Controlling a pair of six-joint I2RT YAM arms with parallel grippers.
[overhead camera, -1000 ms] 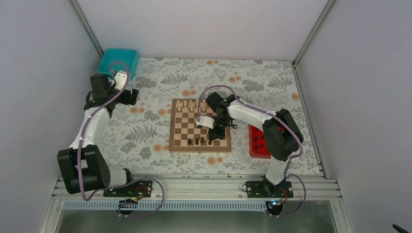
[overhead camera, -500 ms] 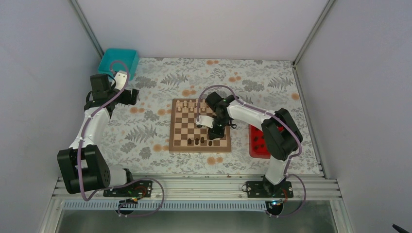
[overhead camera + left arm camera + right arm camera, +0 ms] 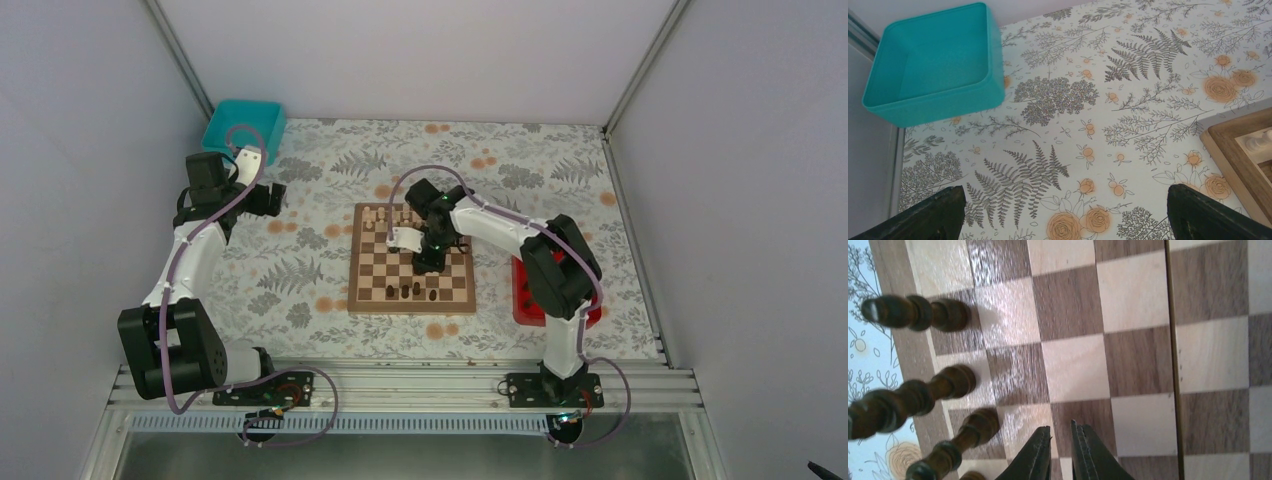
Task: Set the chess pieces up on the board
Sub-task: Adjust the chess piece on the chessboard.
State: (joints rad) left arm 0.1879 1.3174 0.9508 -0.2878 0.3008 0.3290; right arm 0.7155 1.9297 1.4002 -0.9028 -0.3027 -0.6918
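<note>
Right gripper (image 3: pixel 1060 429) has drawn back from the dark chess pieces (image 3: pixel 955 381) beside it (jaws barely parted, empty); another piece seemingly delivered onto the board (image 3: pixel 1128 360).

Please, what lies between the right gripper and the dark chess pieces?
Only bare board squares, from right gripper to chess pieces, in the right wrist view.

Chess pieces (image 3: pixel 404 291) stand on the board's (image 3: pixel 410 309) near row.
</note>
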